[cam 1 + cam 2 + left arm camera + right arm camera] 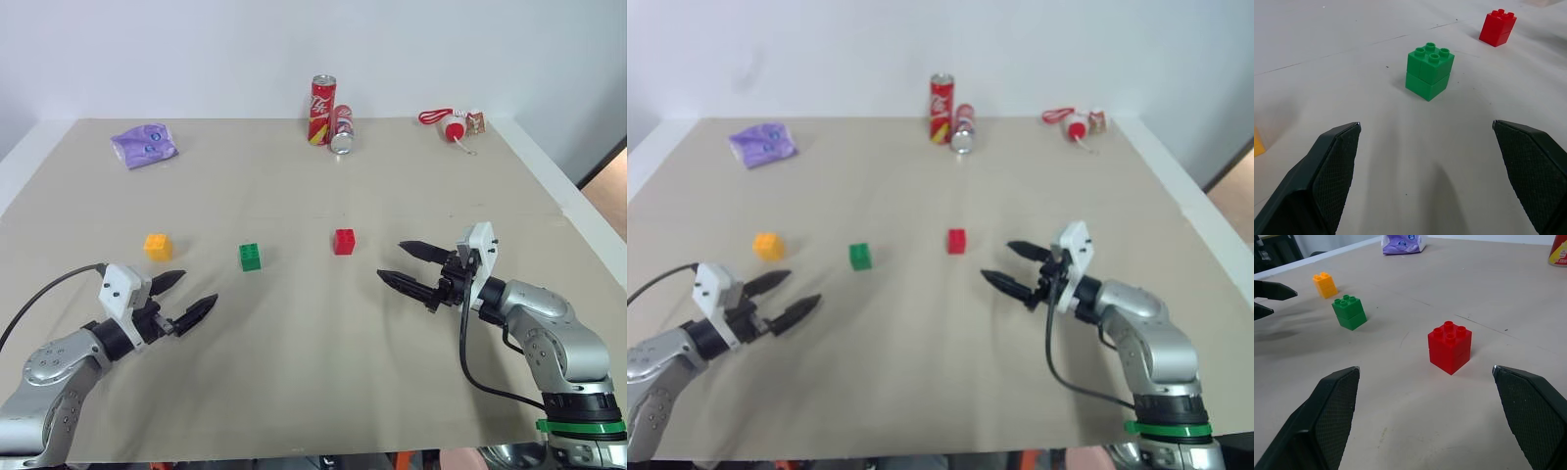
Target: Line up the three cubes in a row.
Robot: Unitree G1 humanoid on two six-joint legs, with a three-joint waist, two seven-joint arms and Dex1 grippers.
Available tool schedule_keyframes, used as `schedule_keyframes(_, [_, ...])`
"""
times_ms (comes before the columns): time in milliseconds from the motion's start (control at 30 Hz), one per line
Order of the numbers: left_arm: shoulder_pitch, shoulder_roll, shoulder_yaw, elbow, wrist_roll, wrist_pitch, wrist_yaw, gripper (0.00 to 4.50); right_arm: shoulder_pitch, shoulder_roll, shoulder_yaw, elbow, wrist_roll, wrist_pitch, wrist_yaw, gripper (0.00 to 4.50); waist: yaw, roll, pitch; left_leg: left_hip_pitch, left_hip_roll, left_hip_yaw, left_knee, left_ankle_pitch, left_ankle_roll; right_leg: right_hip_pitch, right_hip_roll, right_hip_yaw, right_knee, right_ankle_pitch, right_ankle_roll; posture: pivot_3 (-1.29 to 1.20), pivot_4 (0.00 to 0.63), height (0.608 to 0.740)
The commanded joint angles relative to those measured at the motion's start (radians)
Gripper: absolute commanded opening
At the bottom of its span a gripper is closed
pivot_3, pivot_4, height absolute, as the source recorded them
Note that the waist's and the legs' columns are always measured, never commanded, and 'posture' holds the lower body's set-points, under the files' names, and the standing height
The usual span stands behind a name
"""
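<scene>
Already, small studded plastic orange-yellow cube [158,247], green cube [250,257] and red cube [344,241] seemingly form a row on the beige tabletop [313,372]; left gripper [186,296] and right gripper [404,264] hover empty, spread wide.

1. The scene is evenly and brightly lit from above; no glare is seen on the matte table [294,333].
2. Soft, short shadows are cast beside the green cube [1429,70] and red cube [1449,346].
3. A faint, diffuse shadow is thrown on the table between the left gripper's fingers [1327,181].
4. The right eye view is rendered slightly softer than the left eye view.
5. Nearby fingers are kept reasonably sharp in the wrist views.
</scene>
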Motion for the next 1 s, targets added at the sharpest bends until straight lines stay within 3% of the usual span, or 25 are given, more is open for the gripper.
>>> schedule_keyframes(33, [0.018,0.008,0.023,-0.028,-0.029,0.003,-0.018,4.46,-0.032,-0.017,0.005,0.009,-0.007,-0.027,0.029,4.50,-0.001,0.000,0.000,0.000,0.000,0.000,0.000,0.000,0.000,0.000,0.000,0.000,0.000,0.000,0.000,0.00,0.150,0.740])
schedule_keyframes(233, [0.038,0.043,-0.016,0.016,-0.056,-0.081,-0.235,4.46,-0.132,-0.019,0.073,0.164,-0.123,-0.112,0.039,4.50,-0.002,0.000,0.000,0.001,0.000,0.001,0.000,0.000,0.000,0.000,0.000,0.001,0.000,0.000,0.000,0.00,0.150,0.740])
schedule_keyframes(400, [-0.048,0.070,-0.097,0.041,-0.064,-0.107,-0.369,4.46,-0.279,0.010,0.149,0.377,-0.228,-0.223,0.064,4.50,-0.001,0.000,0.000,0.000,0.000,0.002,0.001,0.000,0.000,0.000,0.000,0.001,0.000,0.001,0.000,0.00,0.150,0.740])
schedule_keyframes(700, [-0.181,0.043,-0.201,0.071,-0.052,-0.112,-0.434,4.46,-0.497,0.077,0.255,0.754,-0.337,-0.421,0.231,4.50,-0.003,0.000,0.000,0.000,0.000,0.002,0.000,0.000,0.000,0.000,0.000,0.001,0.001,0.003,0.004,0.00,0.150,0.740])
schedule_keyframes(1000, [-0.123,0.046,-0.179,0.010,-0.071,-0.106,-0.416,4.46,-0.675,0.142,0.267,1.095,-0.420,-0.587,0.290,4.50,-0.006,0.000,0.000,0.001,0.000,0.002,0.001,0.000,0.001,0.001,0.001,0.002,0.002,0.004,0.005,0.00,0.150,0.740])
